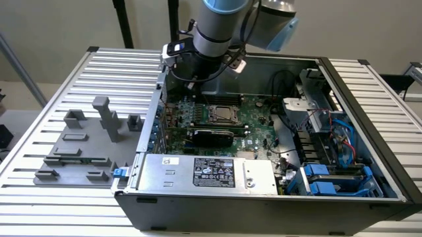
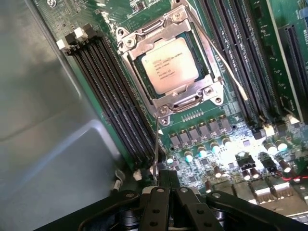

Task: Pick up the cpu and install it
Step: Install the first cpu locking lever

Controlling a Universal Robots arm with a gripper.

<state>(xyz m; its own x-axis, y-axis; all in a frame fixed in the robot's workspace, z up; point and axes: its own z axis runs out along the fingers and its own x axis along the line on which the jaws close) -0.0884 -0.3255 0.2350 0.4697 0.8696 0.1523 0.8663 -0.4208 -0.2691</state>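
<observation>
Gripper (image 2: 168, 177) hovering shut and empty above the motherboard (image 2: 216, 132).
The cpu (image 2: 169, 65) is already sitting in its socket (image 2: 214, 94); installing looks nearly done.

A work table (image 1: 72, 74) is shown, its top made of pale, ribbed metal slats that run across the exterior view. Two things are set directly on it. An open desktop computer case (image 1: 264, 212), dark grey and laid on its side with the panel off, is placed across the middle and the exterior view's right. Just beside it, at the exterior view's left, a flat grey plastic fixture plate (image 1: 66, 148) is laid, with several grey blocks (image 1: 105, 118) of differing heights standing upright on it. Slats are seen beyond both.
</observation>
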